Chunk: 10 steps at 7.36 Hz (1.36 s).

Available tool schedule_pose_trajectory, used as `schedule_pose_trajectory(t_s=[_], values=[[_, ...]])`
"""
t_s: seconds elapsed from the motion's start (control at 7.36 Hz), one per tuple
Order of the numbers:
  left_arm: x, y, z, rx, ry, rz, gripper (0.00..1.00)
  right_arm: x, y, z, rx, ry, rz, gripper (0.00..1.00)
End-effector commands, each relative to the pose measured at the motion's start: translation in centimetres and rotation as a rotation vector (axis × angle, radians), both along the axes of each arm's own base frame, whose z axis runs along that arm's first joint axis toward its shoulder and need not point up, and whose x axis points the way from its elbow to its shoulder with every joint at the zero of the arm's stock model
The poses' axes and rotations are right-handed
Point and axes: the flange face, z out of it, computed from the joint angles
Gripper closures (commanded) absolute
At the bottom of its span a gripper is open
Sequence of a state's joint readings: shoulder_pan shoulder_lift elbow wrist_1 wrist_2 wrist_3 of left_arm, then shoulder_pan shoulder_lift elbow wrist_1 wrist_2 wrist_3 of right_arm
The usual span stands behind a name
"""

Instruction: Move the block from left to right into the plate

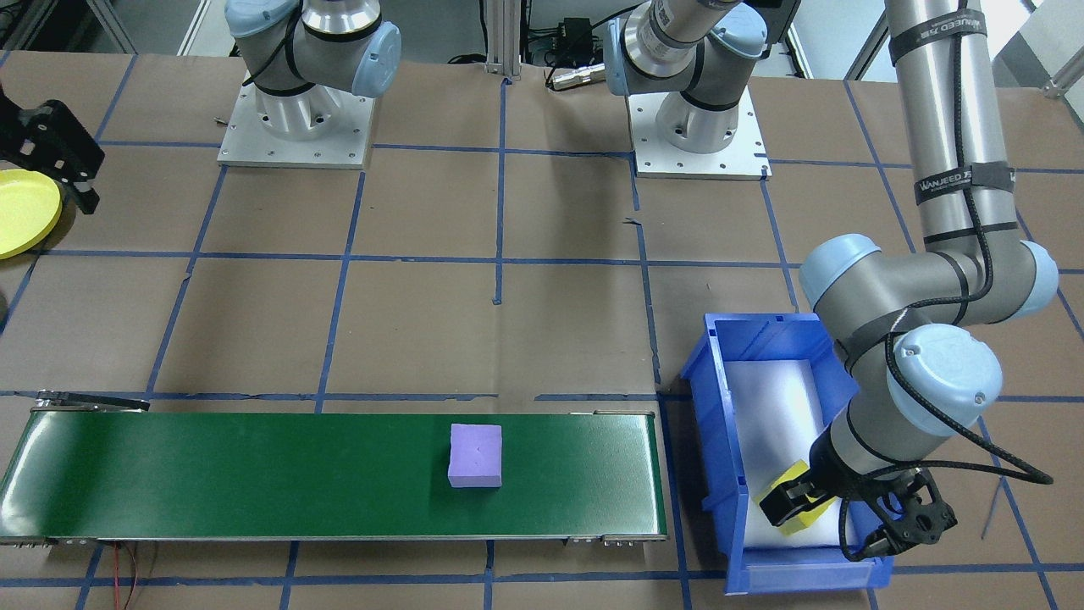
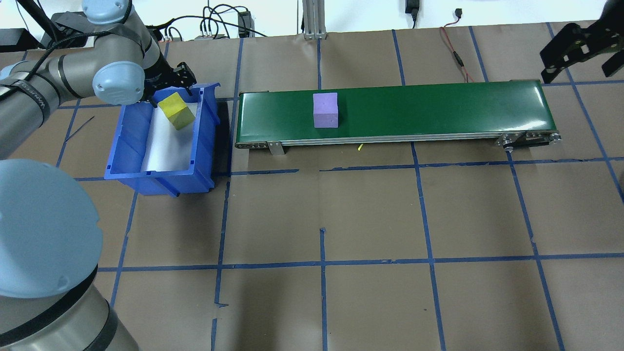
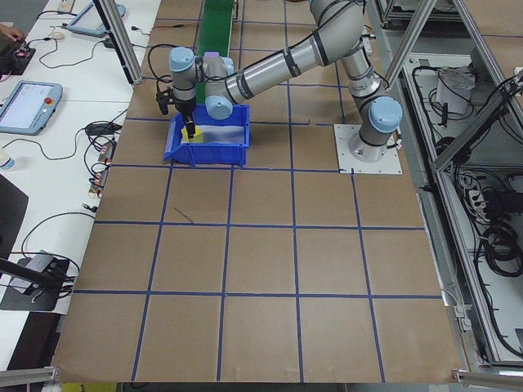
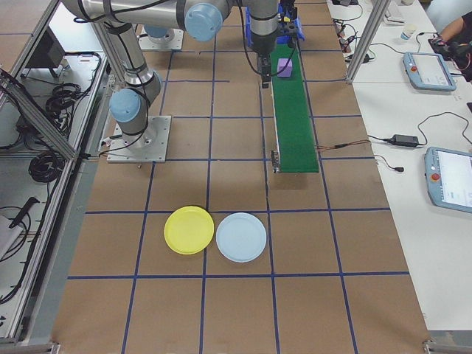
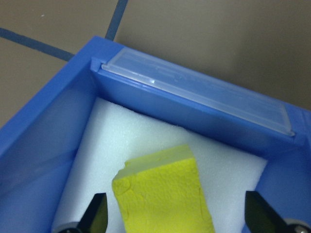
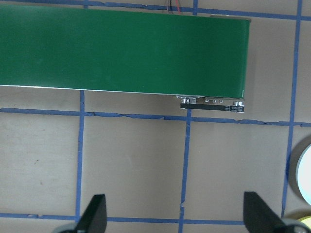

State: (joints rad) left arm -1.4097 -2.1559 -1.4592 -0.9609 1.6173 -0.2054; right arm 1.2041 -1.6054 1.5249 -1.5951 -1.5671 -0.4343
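Front-facing view: left gripper (image 1: pixel 792 506) lowered into blue bin (image 1: pixel 720 407), yellow block (image 1: pixel 800 508) between fingers; purple block (image 1: pixel 475 456) on green conveyor (image 1: pixel 254 474), well apart. Yellow plate (image 1: pixel 21 212) just beside right gripper (image 1: pixel 72 182).

Overhead: right gripper spread wide, nothing held, beyond conveyor's far end.

Left wrist view: fingertips (image 5: pixel 95 216) wide apart, flanking yellow block, no contact seen. Judged: descent to be finished, block centred, jaws closed squarely on flat sides, bin wall avoided.

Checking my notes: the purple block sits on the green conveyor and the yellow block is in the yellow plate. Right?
Not quite. The purple block is on the green conveyor, but the yellow block is in the blue bin, as the overhead exterior view shows.
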Motion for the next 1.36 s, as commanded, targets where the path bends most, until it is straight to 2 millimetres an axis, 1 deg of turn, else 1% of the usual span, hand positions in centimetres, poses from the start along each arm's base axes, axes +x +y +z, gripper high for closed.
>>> schedule_pose_trajectory(t_s=[0.0,0.14,0.27,0.41,0.54,0.68,0.82,0.95,1.09,1.22], values=[[0.1,0.3,-2.1,0.024,0.004,0.002,0.06,-7.9,1.3,-0.2,-0.007,-0.022,-0.08,0.0],[0.3,0.3,-2.1,0.025,0.001,0.002,0.19,-10.3,1.8,-0.2,-0.03,-0.058,-0.129,0.0],[0.3,0.3,-2.0,0.023,0.001,0.001,0.24,-11.4,2.1,-0.1,-0.03,-0.06,-0.152,0.0],[0.3,0.3,-2.0,0.025,0.001,-0.003,0.24,-11.6,2.0,-0.1,-0.039,-0.057,-0.153,0.0],[0.6,0.4,-1.9,0.027,0.001,-0.001,0.25,-11.9,1.6,-0.6,-0.035,-0.059,-0.154,0.0],[1.3,0.5,-2.3,0.036,0.003,0.006,0.37,-12.3,0.8,-1.9,-0.016,-0.077,-0.151,0.0],[1.9,0.8,-1.7,0.038,0.009,0.017,0.63,-12.6,-1.0,-2.3,-0.1,-0.126,-0.119,0.0],[2.1,0.8,-0.4,0.042,0.011,0.02,0.71,-12.6,-2.8,-2.1,-0.218,-0.173,-0.062,0.0],[2.1,1.7,2.9,0.061,0.01,0.022,0.73,-13.2,-2.5,-0.7,-0.242,-0.144,-0.026,0.0],[1.9,2.6,6.2,0.045,0.007,0.022,0.73,-13.8,-3.0,-0.1,-0.246,-0.128,-0.031,0.0]])
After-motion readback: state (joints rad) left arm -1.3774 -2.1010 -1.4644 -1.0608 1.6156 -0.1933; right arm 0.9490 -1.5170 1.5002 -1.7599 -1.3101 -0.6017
